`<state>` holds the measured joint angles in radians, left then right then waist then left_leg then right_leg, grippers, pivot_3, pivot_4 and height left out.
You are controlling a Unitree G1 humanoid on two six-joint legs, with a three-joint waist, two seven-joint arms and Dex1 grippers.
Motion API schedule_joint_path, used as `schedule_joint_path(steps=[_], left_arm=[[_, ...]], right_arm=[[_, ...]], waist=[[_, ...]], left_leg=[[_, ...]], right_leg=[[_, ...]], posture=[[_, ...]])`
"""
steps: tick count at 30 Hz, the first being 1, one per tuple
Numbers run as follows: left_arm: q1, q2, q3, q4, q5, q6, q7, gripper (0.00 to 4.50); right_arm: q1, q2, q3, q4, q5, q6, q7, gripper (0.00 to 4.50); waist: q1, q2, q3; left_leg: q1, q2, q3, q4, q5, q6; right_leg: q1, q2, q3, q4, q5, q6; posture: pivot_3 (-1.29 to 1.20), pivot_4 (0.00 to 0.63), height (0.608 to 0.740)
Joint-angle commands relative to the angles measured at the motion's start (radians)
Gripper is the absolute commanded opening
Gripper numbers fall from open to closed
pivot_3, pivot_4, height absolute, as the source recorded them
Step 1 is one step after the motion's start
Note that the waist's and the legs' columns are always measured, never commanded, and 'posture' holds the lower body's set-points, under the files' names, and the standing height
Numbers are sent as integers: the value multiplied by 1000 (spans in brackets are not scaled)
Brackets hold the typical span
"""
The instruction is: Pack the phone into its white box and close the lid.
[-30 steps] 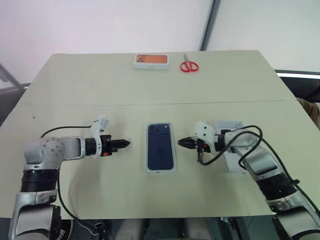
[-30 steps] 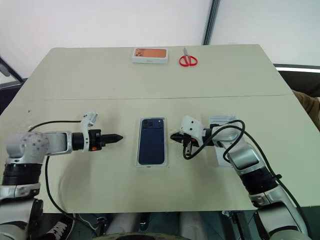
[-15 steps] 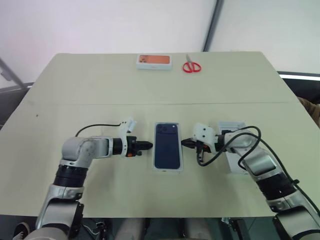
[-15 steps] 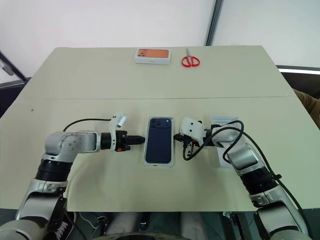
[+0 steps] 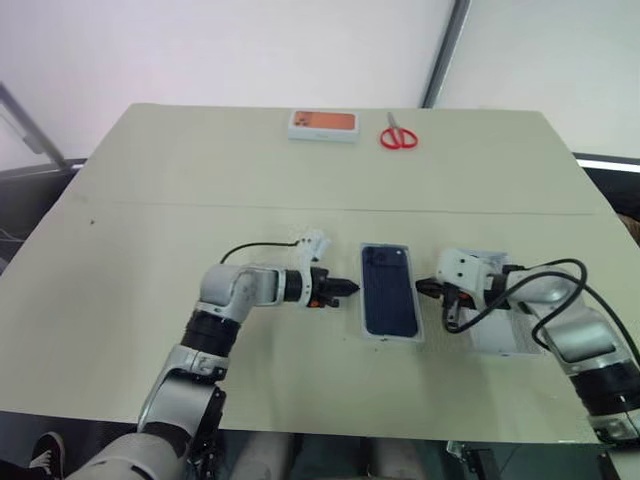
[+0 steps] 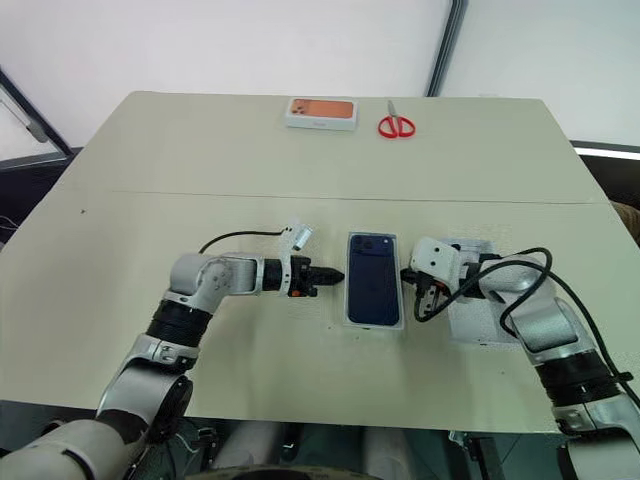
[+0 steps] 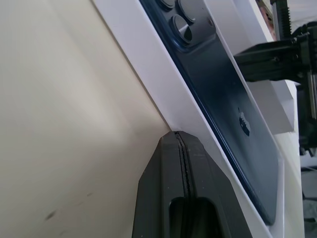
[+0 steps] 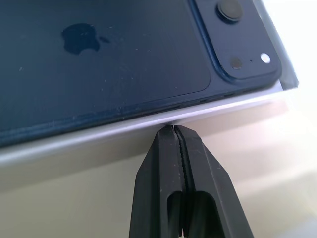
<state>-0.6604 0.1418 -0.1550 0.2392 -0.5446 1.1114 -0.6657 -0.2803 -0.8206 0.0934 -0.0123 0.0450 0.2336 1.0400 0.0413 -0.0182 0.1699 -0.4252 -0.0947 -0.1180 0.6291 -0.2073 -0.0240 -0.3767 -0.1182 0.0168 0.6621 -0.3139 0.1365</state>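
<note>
The dark navy phone (image 5: 388,290) lies back up, camera cluster at the far end, inside the white box (image 5: 393,342) at the table's middle. My left gripper (image 5: 352,287) is shut and empty, its tip against the box's left wall (image 7: 148,64). On the other side my right gripper (image 5: 420,288) is also shut and empty, its tip at the box's right rim (image 8: 74,141). The lid (image 5: 497,335) lies just right of the box with its pale grey hollow side up, partly under my right arm.
At the table's far edge lie a white box with an orange phone print (image 5: 323,124) and red scissors (image 5: 398,134). A seam (image 5: 200,207) crosses the table between them and the box. Black cables loop off both wrists.
My left arm swung right until its tip met the box. The box with the phone slid right, closer to the lid, as my right gripper backed off to the right. The view shifted too.
</note>
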Motion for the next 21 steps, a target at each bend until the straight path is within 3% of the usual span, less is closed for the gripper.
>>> schedule_joint_path(steps=[1,21], left_arm=[[-17,-64,-68,21,-1,1,-42,0],[-64,-71,-65,110,91,-77,-106,0]], right_arm=[[25,-22,-23,-28,17,-19,10,18],[95,-57,-52,-72,18,2,31,18]], waist=[[1,0,0],[-1,0,0]], left_leg=[[0,0,0,0,0,0],[1,-1,-2,1,-1,1]], right_leg=[[0,0,0,0,0,0],[2,0,-1,0,-1,2]], posture=[[0,150,740],[0,150,740]])
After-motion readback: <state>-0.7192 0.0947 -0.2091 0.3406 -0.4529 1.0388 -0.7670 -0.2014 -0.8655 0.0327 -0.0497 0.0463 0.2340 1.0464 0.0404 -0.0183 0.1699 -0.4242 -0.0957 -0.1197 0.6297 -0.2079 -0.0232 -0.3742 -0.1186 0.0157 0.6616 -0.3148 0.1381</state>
